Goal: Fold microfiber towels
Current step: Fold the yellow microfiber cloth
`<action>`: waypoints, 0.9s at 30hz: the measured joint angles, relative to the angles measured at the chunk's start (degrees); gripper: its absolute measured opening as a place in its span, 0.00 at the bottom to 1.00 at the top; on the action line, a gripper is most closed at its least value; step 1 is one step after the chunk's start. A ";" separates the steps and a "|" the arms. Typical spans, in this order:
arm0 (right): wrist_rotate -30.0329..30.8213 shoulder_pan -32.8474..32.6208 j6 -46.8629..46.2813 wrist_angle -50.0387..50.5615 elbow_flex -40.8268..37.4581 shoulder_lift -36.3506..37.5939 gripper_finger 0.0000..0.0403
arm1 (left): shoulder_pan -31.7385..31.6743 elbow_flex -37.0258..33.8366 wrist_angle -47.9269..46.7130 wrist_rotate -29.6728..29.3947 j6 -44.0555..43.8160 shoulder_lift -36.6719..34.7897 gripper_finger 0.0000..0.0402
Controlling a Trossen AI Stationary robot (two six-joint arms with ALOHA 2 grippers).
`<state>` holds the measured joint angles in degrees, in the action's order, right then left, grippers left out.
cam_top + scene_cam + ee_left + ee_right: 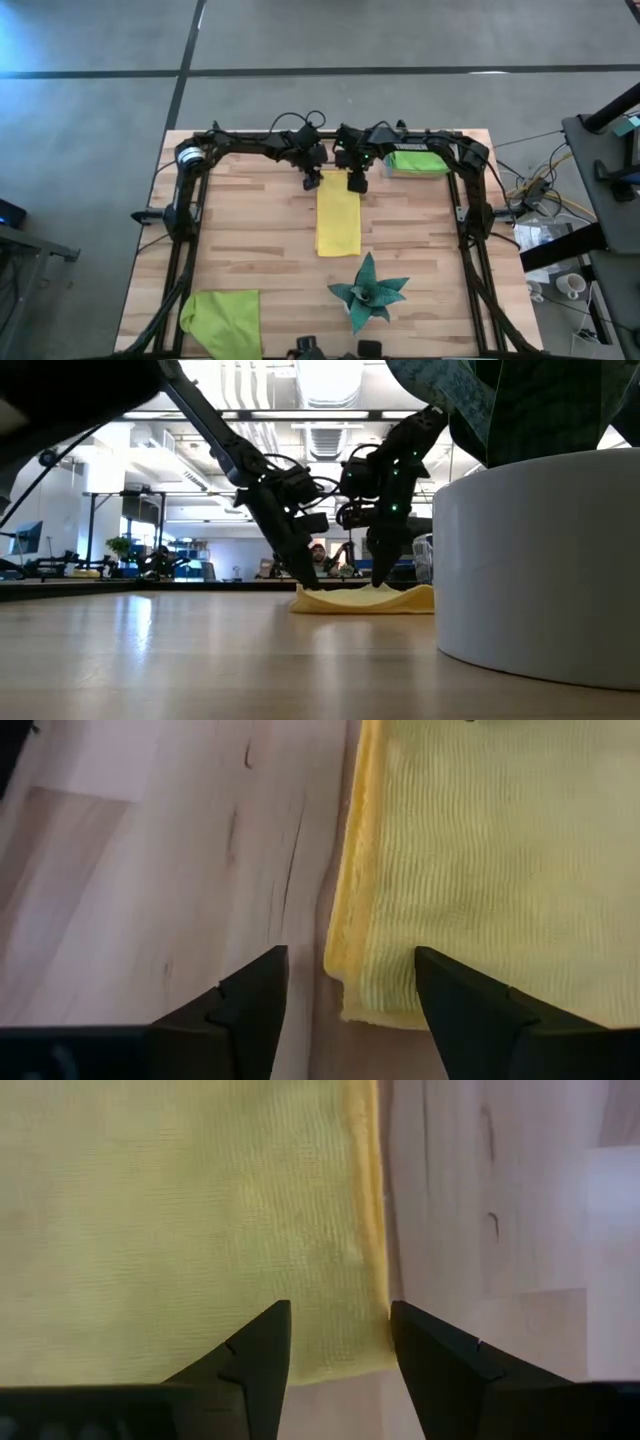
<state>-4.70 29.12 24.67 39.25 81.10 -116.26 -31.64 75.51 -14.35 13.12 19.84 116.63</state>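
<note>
The yellow towel (338,220) lies flat on the table as a long folded strip running far to near. My left gripper (312,180) is open, pointing down over the strip's far left corner (345,1005): one finger is above the cloth, the other above bare wood. My right gripper (357,182) is open over the far right corner (375,1355) in the same way. In the low view both grippers come down to the towel (365,600). A folded lime green towel (415,161) lies at the far right and a crumpled one (222,318) at the near left. The blue and orange towels are out of view. My left gripper stands open astride the yellow towel's far left corner (350,990), coming from above; whether its fingertips touch the cloth I cannot tell. My right gripper stands open astride the far right corner (370,1342), coming from above; whether it touches I cannot tell.
A dark teal spiky star-shaped object (368,290) stands near the front edge, just beyond the strip's near end; in the low view a white pot (540,560) fills the right side. Black arm frames (185,220) run along both table sides. Bare wood lies left of the strip.
</note>
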 joint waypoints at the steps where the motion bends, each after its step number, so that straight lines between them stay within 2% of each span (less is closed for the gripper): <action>1: -0.01 0.05 -0.03 0.10 0.00 0.11 0.42 | 0.17 0.00 0.38 -0.03 0.02 0.11 0.50; 5: 0.03 -0.08 -0.02 1.70 0.00 0.86 0.42 | 1.17 -0.32 -0.29 -2.32 0.06 0.05 0.43; 11: 0.25 0.35 1.83 1.88 -0.47 1.08 0.42 | 1.12 -0.68 0.09 -5.77 0.43 -0.10 0.22; 16: 0.40 0.52 2.12 -1.77 -1.11 1.04 0.43 | 1.06 -0.68 -1.34 -9.70 1.78 -0.27 0.04; 22: 2.78 1.79 2.07 -5.40 -1.07 1.06 0.43 | 1.14 -0.62 -4.03 -10.24 2.01 -0.82 0.02; 27: -1.09 3.25 1.94 -6.35 -1.07 -0.01 0.43 | 1.36 -0.48 -4.53 -10.40 2.09 -0.87 0.02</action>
<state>-5.79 32.36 26.61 32.90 80.03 -116.27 -30.28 75.02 -18.88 2.72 21.93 115.77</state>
